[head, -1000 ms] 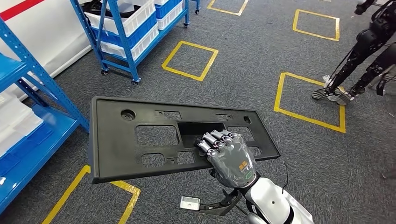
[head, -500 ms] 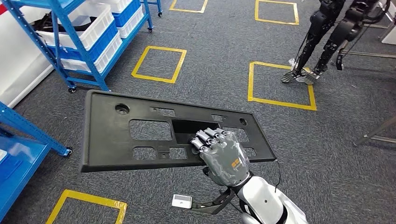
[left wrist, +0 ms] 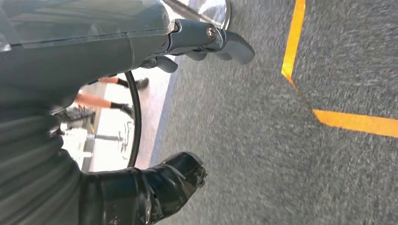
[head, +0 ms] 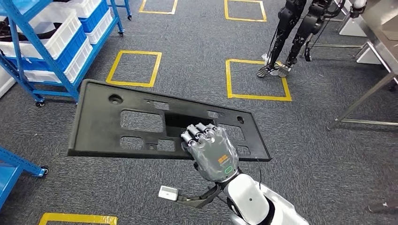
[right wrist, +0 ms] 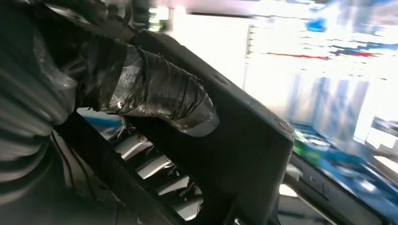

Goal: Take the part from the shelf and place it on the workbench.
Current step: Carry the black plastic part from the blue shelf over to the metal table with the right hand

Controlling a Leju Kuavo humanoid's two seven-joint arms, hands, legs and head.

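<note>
The part is a long flat black plastic panel (head: 117, 140) with several rectangular cut-outs, held level above the carpet in the head view. My right hand (head: 211, 152) grips it just right of its middle, fingers hooked through a middle opening. Up close in the right wrist view, the taped thumb (right wrist: 159, 91) presses on the panel's (right wrist: 253, 150) face while the fingers curl under its edge. The metal workbench (head: 381, 21) stands at the far right, one slanted leg running down to the floor. My left hand (left wrist: 206, 40) hangs over the carpet holding nothing, its fingers loosely extended.
A blue wheeled shelf (head: 28, 56) with white and blue bins stands at the left. Another blue shelf corner (head: 11, 168) sits at the lower left. A second robot's dark legs (head: 293, 33) stand ahead near yellow floor squares (head: 256, 79). Grey carpet lies between me and the workbench.
The whole picture has shifted left as the camera turns right: the shelves slide away and the workbench comes into sight. The panel stays in my right hand.
</note>
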